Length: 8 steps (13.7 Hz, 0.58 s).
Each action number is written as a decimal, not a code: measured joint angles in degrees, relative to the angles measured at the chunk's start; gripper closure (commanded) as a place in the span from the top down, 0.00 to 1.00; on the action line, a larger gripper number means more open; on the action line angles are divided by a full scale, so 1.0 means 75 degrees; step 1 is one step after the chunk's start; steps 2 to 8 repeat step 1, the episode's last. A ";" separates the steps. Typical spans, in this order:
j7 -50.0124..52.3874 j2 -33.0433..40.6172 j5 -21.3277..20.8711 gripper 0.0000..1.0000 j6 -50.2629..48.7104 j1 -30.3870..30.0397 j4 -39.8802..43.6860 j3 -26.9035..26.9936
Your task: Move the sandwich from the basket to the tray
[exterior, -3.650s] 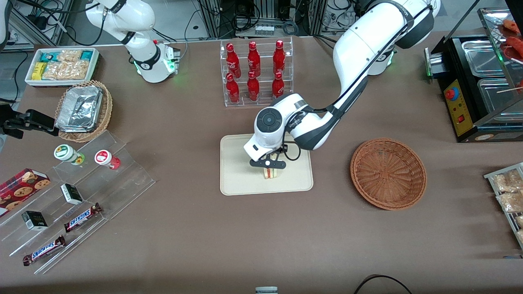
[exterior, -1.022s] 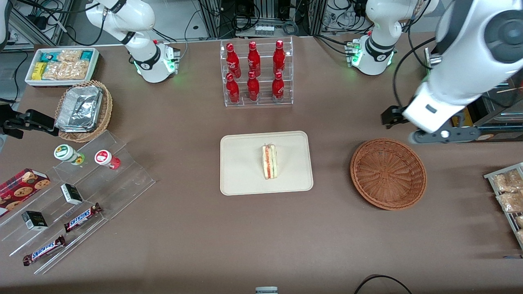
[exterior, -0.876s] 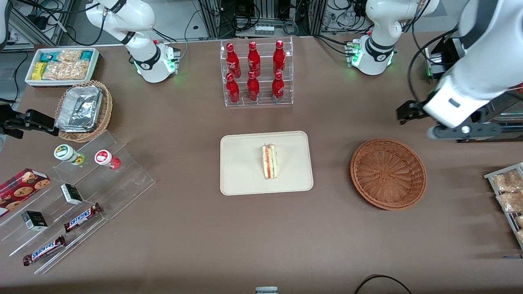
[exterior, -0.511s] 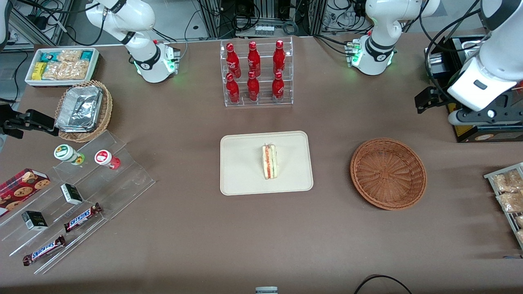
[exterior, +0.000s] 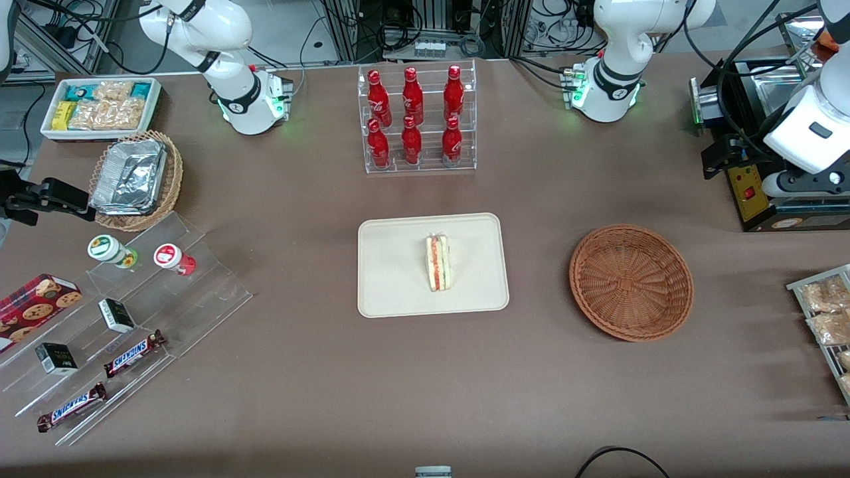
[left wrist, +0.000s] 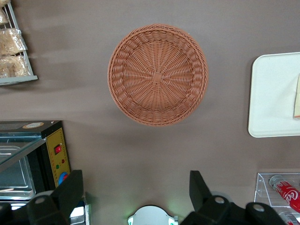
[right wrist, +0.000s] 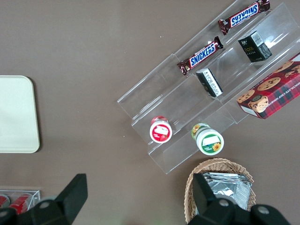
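While sandwich rests on tray, end effector hangs well apart.

Left arm: glossy white shells, one dark slot on the wrist casing, black cables looping at its 10 o'clock. Base: white, black band, green light. Gripper, at the working arm's end of the table: black fingers spread wide apart
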<state>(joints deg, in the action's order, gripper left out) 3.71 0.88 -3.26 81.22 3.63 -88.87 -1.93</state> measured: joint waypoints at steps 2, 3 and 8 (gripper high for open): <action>0.0000 0.0001 0.0000 1.00 0.0001 0.0001 0.0000 0.0001; 0.0000 0.0001 0.0000 1.00 0.0001 0.0001 0.0000 0.0001; 0.0000 0.0001 0.0000 1.00 0.0001 0.0001 0.0000 0.0001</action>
